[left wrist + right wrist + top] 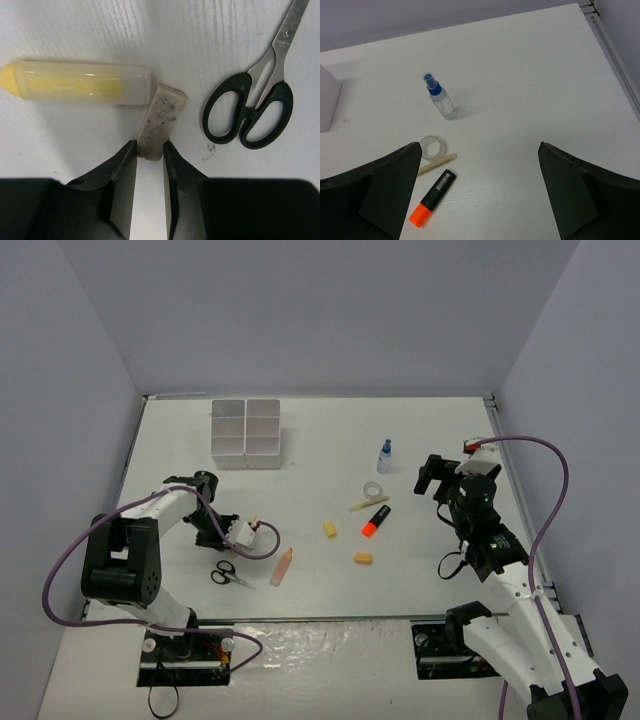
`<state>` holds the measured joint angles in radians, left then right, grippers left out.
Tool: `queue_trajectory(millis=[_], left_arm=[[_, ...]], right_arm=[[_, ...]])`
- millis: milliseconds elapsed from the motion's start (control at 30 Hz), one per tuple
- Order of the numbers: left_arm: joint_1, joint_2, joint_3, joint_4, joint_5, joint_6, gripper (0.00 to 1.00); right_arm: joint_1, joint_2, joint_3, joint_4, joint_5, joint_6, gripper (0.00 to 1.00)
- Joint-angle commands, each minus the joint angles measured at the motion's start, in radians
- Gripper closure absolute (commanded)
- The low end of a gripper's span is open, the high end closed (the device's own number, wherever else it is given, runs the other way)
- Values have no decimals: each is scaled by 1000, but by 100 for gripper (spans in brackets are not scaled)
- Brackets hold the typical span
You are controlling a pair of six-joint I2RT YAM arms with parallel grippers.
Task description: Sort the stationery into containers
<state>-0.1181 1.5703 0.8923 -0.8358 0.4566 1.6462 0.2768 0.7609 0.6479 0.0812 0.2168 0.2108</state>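
The left gripper (150, 150) had its jaws pinched on the near end of a speckled eraser (162, 117). The eraser lay on the table, touching a yellow-tipped marker (80, 81) and near the scissors (250, 112). With so little hold, it should lift straight and slowly before going to the containers (246, 455). The right gripper (477, 160) stood wide open, empty.

Faint print on the yellow marker (80, 89) seems illegible.
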Motion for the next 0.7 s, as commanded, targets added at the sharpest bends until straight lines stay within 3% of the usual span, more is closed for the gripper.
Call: queue_trajectory(millis=[0,233,300,467,667], left_arm=[[0,9,24,31,43,-130,100],[207,-7,311,-75,290,-387,100],[231,-25,382,-21,320,-522,100],[218,-47,418,433,163,-862,100],[165,89,548,554,25,-813,100]], right_arm=[[4,-5,31,45,26,-4,0],[4,-6,30,45,27,-5,0],[4,4,29,45,27,-3,0],[4,36,40,45,20,3,0],[4,14,27,46,32,1,0]])
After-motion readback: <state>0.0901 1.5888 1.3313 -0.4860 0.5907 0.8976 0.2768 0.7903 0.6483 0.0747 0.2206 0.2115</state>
